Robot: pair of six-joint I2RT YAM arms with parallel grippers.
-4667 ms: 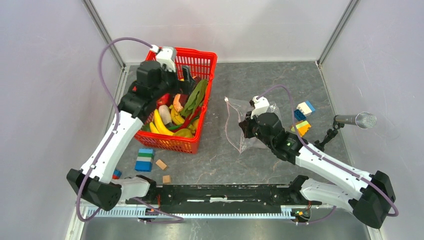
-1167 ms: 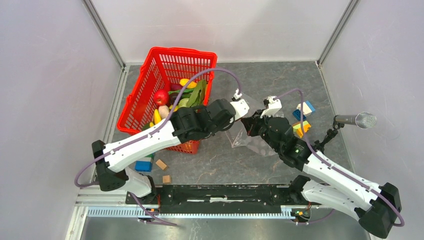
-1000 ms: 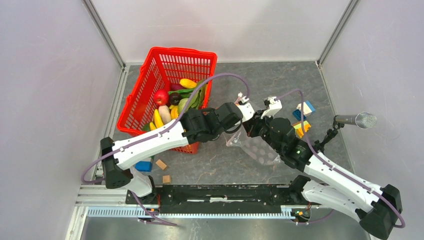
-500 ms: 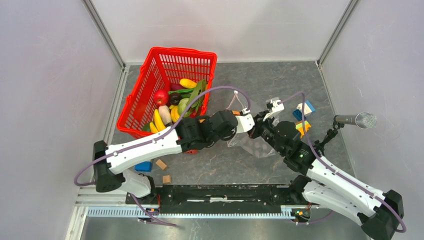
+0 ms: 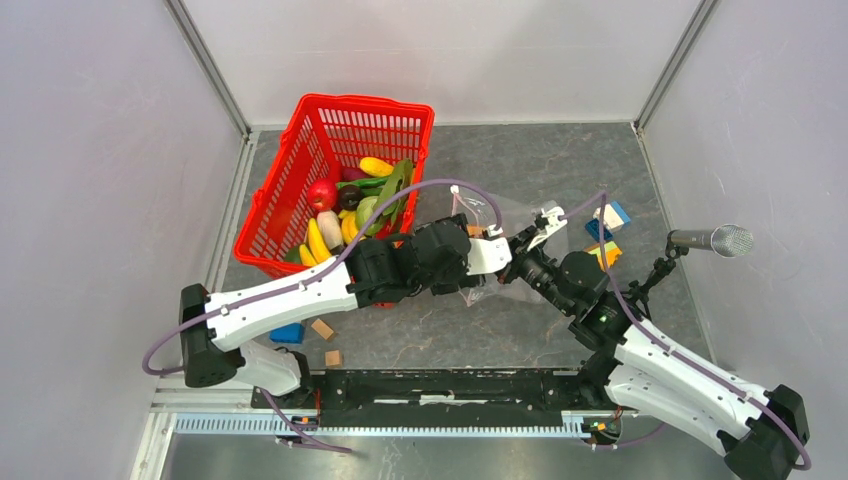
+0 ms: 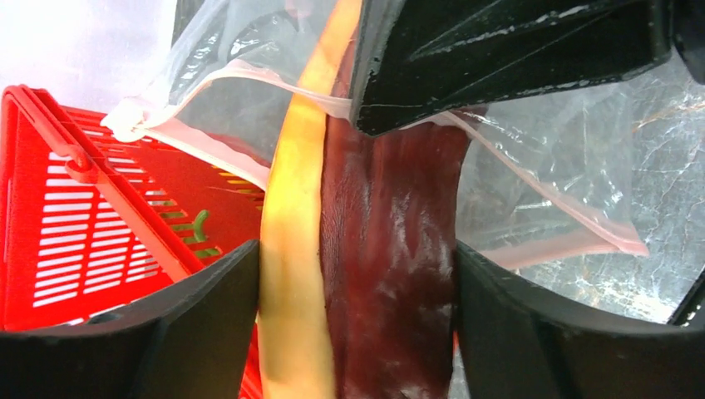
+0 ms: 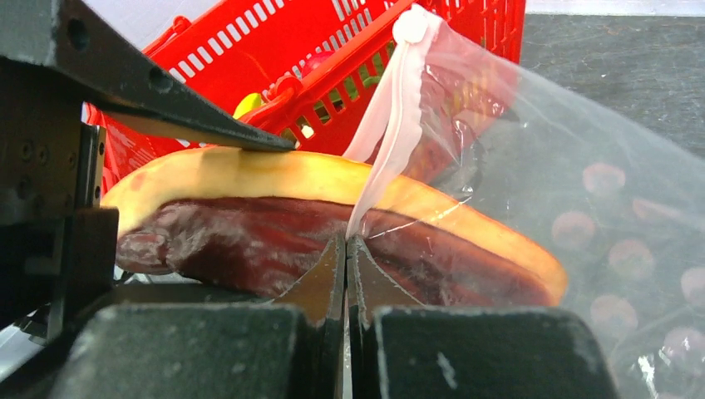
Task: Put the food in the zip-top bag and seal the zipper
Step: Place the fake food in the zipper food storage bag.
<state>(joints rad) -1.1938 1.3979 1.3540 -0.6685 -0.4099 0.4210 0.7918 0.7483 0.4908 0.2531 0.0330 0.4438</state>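
Grey tabletop (image 5: 540, 160) | your left gripper (image 6: 356, 266): grip unclear, flanking dark-red yellow-edged food slice (image 7: 249, 241) | right gripper (image 7: 345, 249): clamped on pink zipper (image 7: 391, 108) of clear plastic bag (image 7: 599, 166)

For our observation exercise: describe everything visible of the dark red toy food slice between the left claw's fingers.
The toy food slice is glossy dark red plastic with a yellow band along one edge, long and curved. It sits between the left claw's fingers, touching both, its far end inside the clear zip-top bag's mouth, which the right claw pinches.

White arm links (image 5: 285, 300), black joints (image 5: 440, 255), purple cables (image 5: 430, 183), black jaws.
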